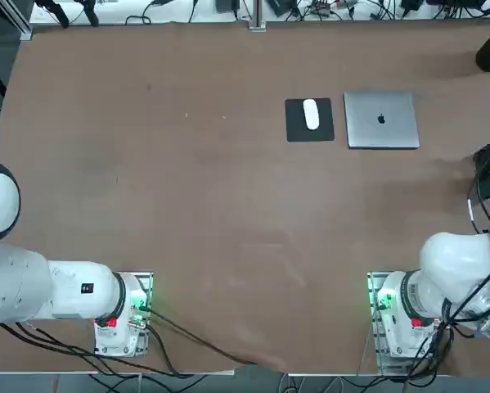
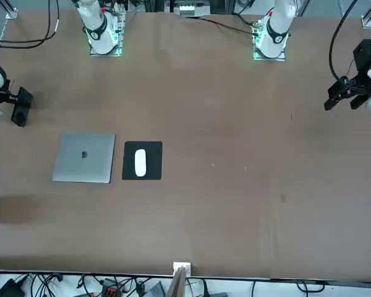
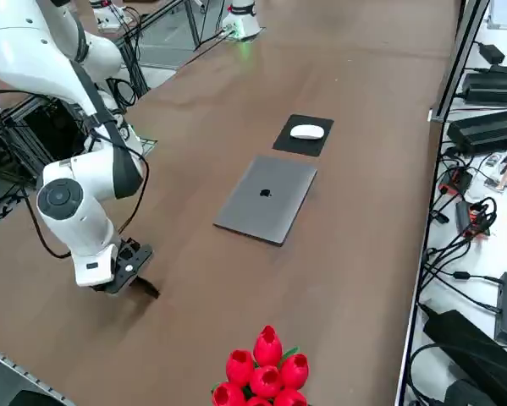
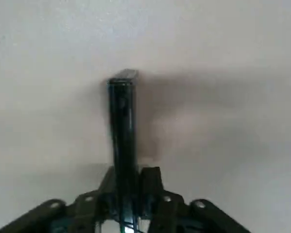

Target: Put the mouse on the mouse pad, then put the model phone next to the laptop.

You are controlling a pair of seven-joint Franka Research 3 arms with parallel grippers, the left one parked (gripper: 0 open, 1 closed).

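Observation:
The white mouse (image 1: 311, 114) lies on the black mouse pad (image 1: 298, 129), which sits just left of the closed silver laptop (image 1: 381, 119) in the top view. My right gripper (image 3: 128, 275) is low over the table at its right edge, well to the robot's side of the laptop (image 3: 266, 199). The right wrist view shows the gripper (image 4: 128, 187) shut on the model phone (image 4: 122, 126). This thin dark slab is seen edge-on and sticks out from between the fingers over the bare table. In the front view the gripper (image 2: 19, 110) is at the far left.
A bunch of red tulips (image 3: 261, 372) stands at the table edge near the gripper. Cables and black boxes (image 3: 490, 127) lie beyond the table's far edge. Bare brown tabletop (image 1: 187, 205) spreads left of the mouse pad.

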